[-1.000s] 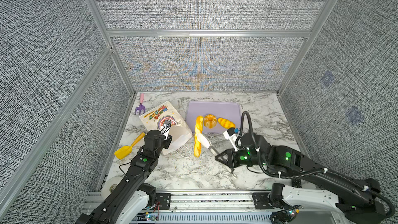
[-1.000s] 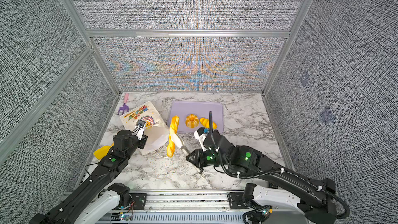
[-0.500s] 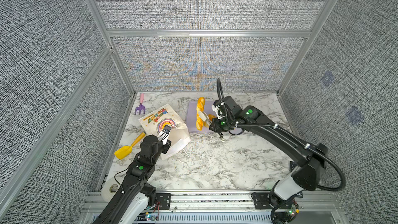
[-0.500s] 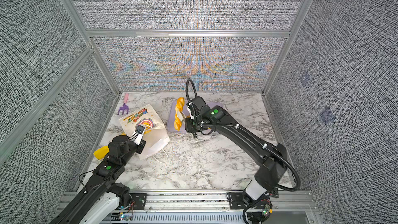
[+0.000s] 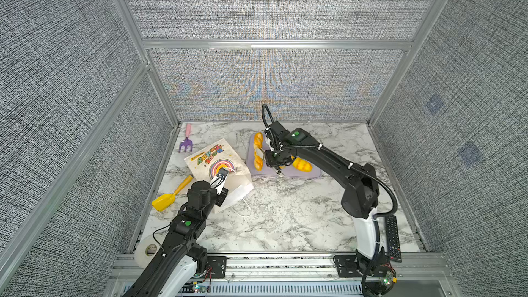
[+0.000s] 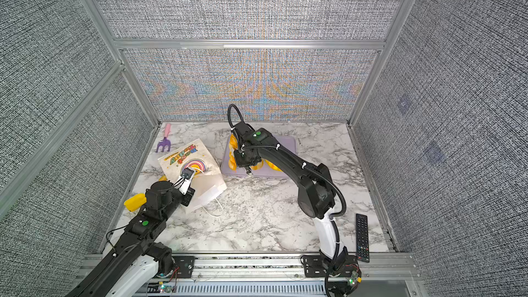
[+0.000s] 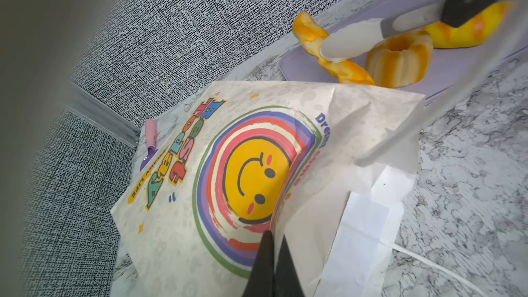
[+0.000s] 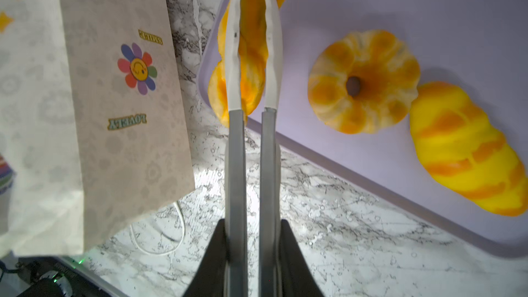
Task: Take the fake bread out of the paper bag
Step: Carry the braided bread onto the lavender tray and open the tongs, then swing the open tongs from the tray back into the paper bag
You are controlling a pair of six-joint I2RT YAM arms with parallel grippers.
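The cream paper bag [image 5: 213, 160] [image 6: 183, 158] [image 8: 114, 87] lies on its side at the left of the marble table. My left gripper [image 5: 220, 178] [image 7: 273, 237] is shut on the paper edge at its mouth. My right gripper [image 5: 271, 158] [image 8: 254, 224] is shut on grey tongs [image 8: 237, 152] [image 7: 357, 38]. The tongs' white tips pinch a braided stick of fake bread [image 5: 258, 152] [image 8: 253, 52] [image 7: 310, 31] at the left edge of the lilac tray [image 5: 297, 174] [image 8: 428, 10]. A fluted ring bun [image 8: 363, 81] [image 7: 400, 61] and a striped roll [image 8: 463, 161] [image 5: 303, 164] lie on the tray. The bag's inside is hidden.
A yellow toy shovel [image 5: 171, 198] and a purple toy rake [image 5: 186, 144] lie left of the bag by the wall. A black remote [image 5: 392, 237] is at the front right, a tape roll [image 5: 147, 251] at the front left. The bag's white cord handle [image 5: 245, 210] trails on the marble.
The right arm swung from the front middle, beside the bag, back to the tray, carrying the braided stick in the tongs. The left gripper kept its hold and the bag turned slightly.
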